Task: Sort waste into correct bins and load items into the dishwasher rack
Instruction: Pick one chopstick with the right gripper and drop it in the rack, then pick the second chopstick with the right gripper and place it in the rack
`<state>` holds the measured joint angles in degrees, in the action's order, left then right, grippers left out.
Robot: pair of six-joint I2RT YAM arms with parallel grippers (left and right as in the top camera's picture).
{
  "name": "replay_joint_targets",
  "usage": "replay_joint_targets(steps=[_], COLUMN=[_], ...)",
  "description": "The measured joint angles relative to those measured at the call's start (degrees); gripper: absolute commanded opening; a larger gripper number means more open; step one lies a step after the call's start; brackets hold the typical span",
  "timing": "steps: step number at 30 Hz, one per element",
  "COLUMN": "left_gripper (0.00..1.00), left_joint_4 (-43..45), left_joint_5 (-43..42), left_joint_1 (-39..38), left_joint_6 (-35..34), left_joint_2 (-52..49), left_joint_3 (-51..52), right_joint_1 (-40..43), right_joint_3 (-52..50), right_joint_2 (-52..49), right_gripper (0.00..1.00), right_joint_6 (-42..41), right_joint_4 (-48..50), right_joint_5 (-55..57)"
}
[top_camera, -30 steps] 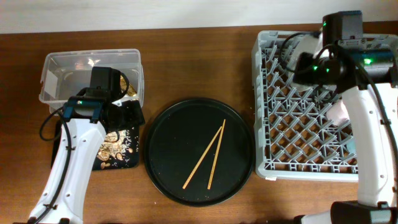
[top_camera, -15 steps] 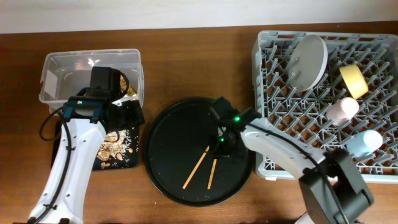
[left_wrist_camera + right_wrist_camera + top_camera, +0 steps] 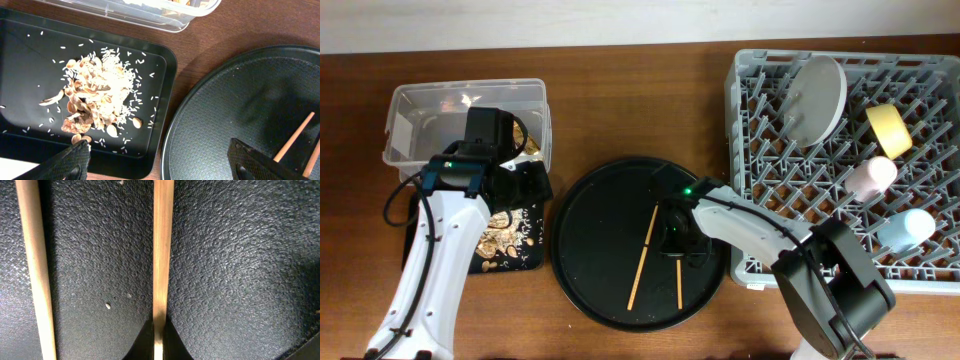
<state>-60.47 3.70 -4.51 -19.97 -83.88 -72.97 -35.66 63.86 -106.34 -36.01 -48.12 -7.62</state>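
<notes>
- The clear plastic tub sits at the left end of the worktop, with a gold-brown wrapper in its right end.
- At 6 o'clock from the tub is the shallow black tray. It holds the food scraps, a heap of tan shells and white rice.
- The left end effector has not moved since half a second ago. It is spread wide and holds nothing, and hangs over the gap between the two trays. The scraps lie at about 7 o'clock from it, apart from both fingers.
- On the round black tray the chopsticks have shifted. Earlier they met in a slanted V; now the left chopstick and right chopstick lie almost parallel, running 12 to 6 o'clock.
- The right end effector has moved far left and down to that tray. Its fingers are closed narrowly against both sides of the right chopstick.
- At 3 o'clock, well clear of it, the dishwasher rack holds the plate, yellow bowl, pink cup and light blue cup, all unchanged.
</notes>
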Motion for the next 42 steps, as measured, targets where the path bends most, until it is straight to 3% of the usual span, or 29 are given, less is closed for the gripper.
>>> replay_joint_targets(steps=[6, 11, 17, 21, 22, 23, 27, 30, 34, 35, 42], left_gripper=[0.87, 0.87, 0.87, 0.87, 0.87, 0.87, 0.87, 0.87, 0.87, 0.87, 0.87], left_joint_4=[-0.4, -0.5, -0.5, -0.5, -0.5, -0.5, -0.5, -0.5, -0.5, -0.5, -0.5], left_joint_5=[0.0, 0.0, 0.0, 0.0, 0.0, 0.0, 0.0, 0.0, 0.0, 0.0, 0.0], left_joint_1=[0.0, 0.0, 0.0, 0.0, 0.0, 0.0, 0.0, 0.0, 0.0, 0.0, 0.0], left_joint_6=[0.0, 0.0, 0.0, 0.0, 0.0, 0.0, 0.0, 0.0, 0.0, 0.0, 0.0], left_joint_2=[0.0, 0.0, 0.0, 0.0, 0.0, 0.0, 0.0, 0.0, 0.0, 0.0, 0.0], left_joint_3=[0.0, 0.0, 0.0, 0.0, 0.0, 0.0, 0.0, 0.0, 0.0, 0.0, 0.0], right_joint_1=[5.2, 18.4, 26.7, 26.7, 26.7, 26.7, 26.7, 25.1, 16.7, 13.2, -2.8], right_joint_3=[10.9, 19.4, 16.1, 15.6, 15.6, 15.6, 20.1, 25.0, 25.7, 24.7, 20.4], right_joint_2=[6.3, 17.5, 10.6, 5.4, 5.3, 5.3, 5.9, 10.4, 12.0, 10.7, -1.7], right_gripper=[0.04, 0.04, 0.05, 0.2, 0.31, 0.34, 0.37, 0.39, 0.44, 0.49, 0.49], right_joint_6=[5.5, 16.8, 24.0, 25.7, 25.8, 25.8, 25.9, 25.9, 23.7, 21.2, 9.0], right_joint_4=[-14.6, -20.3, -19.2, -15.3, -15.2, -15.4, -20.1, -19.9, -18.6, -17.8, -11.8], right_joint_5=[3.0, 5.9, 6.5, 6.5, 6.5, 6.5, 6.3, 2.6, -1.0, -1.7, -2.4])
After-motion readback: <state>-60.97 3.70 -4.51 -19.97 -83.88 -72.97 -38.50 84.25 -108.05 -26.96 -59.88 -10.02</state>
